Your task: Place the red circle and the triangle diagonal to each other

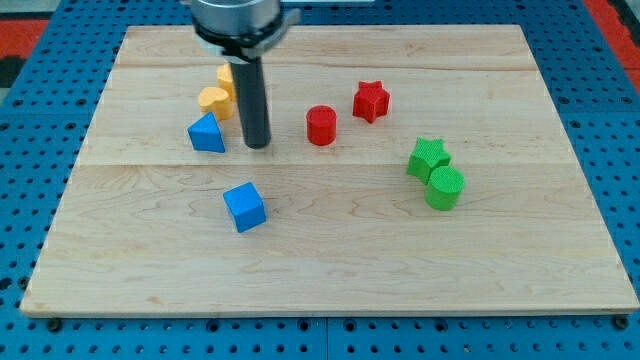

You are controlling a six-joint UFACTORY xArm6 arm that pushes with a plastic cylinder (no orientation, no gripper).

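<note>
The red circle (321, 125) stands on the wooden board (330, 260), just above the view's middle. The blue triangle (206, 133) lies to its left, at about the same height in the view. My tip (257, 145) rests on the board between them, closer to the triangle, touching neither. The dark rod rises from the tip to the view's top.
A red star (371, 100) sits up and right of the red circle. Two yellow blocks (214, 97) lie just above the triangle, one partly behind the rod. A blue cube (244, 206) lies below my tip. A green star (428, 157) and green circle (445, 187) touch at the right.
</note>
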